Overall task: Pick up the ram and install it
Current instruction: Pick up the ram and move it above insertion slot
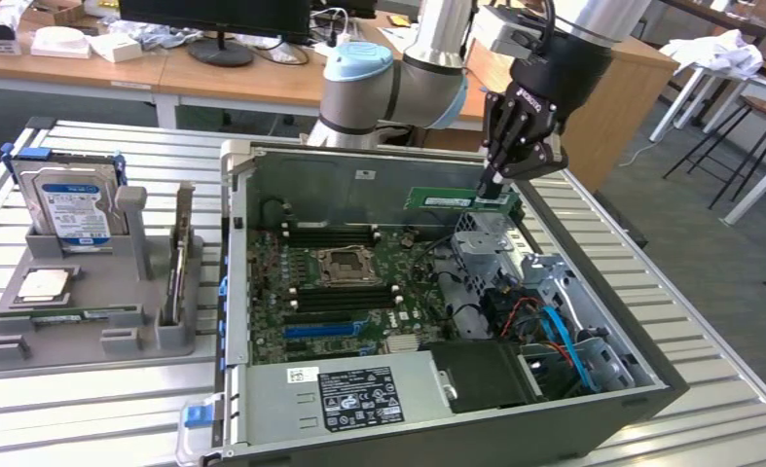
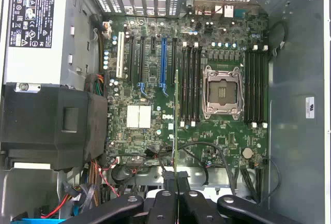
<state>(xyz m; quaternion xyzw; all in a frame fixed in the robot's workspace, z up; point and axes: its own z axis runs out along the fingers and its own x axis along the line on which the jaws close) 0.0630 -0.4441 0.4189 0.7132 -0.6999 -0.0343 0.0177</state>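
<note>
My gripper (image 1: 492,191) is shut on one end of the ram (image 1: 440,199), a long thin green board with black chips. It hangs level above the open computer case (image 1: 246,292), near the middle of the case's width. The wrist view looks straight down, so the ram (image 2: 176,131) appears edge-on as a thin green line running out from my gripper (image 2: 176,195). That line lies just beside the bank of black memory slots (image 2: 190,84) next to the CPU socket (image 2: 222,92). A second slot bank (image 2: 257,87) sits on the socket's other side. The motherboard (image 1: 344,282) lies flat in the case.
A grey holder (image 1: 84,311) on the exterior view's left carries a hard drive (image 1: 74,209), a silver CPU chip (image 1: 45,284) and an upright card (image 1: 179,253). Inside the case are a metal drive cage (image 1: 487,243), a power supply (image 1: 344,394) and loose cables (image 1: 552,331).
</note>
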